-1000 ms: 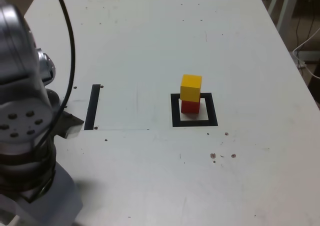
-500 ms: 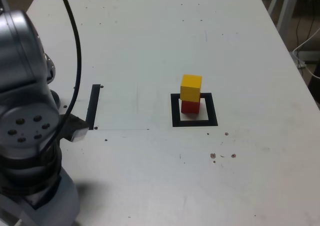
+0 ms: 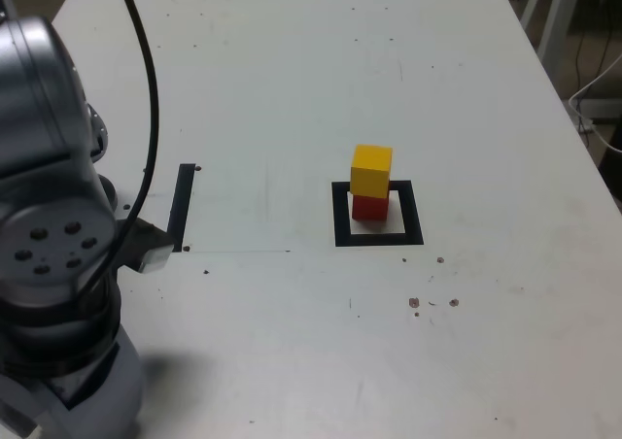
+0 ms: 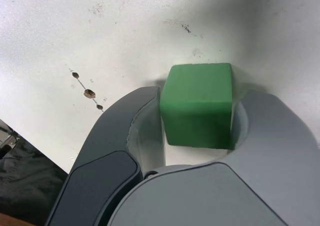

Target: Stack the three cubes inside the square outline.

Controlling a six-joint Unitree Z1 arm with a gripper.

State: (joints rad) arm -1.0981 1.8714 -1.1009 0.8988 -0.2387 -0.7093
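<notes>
My claw clamps the green cube on the bench; next, lift toward three o'clock, onto the yellow cube.

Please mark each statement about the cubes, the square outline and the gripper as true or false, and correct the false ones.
1. The yellow cube sits on top of the red cube. True.
2. The green cube is already on the stack. False: it is between the jaws of the gripper, apart from the stack.
3. The red cube stands inside the square outline. True.
4. The gripper is wide open with nothing in it. False: in the wrist view its jaws press both sides of the green cube.
5. The black tape strip lies on the exterior view's right of the outline. False: it lies on the left.
</notes>
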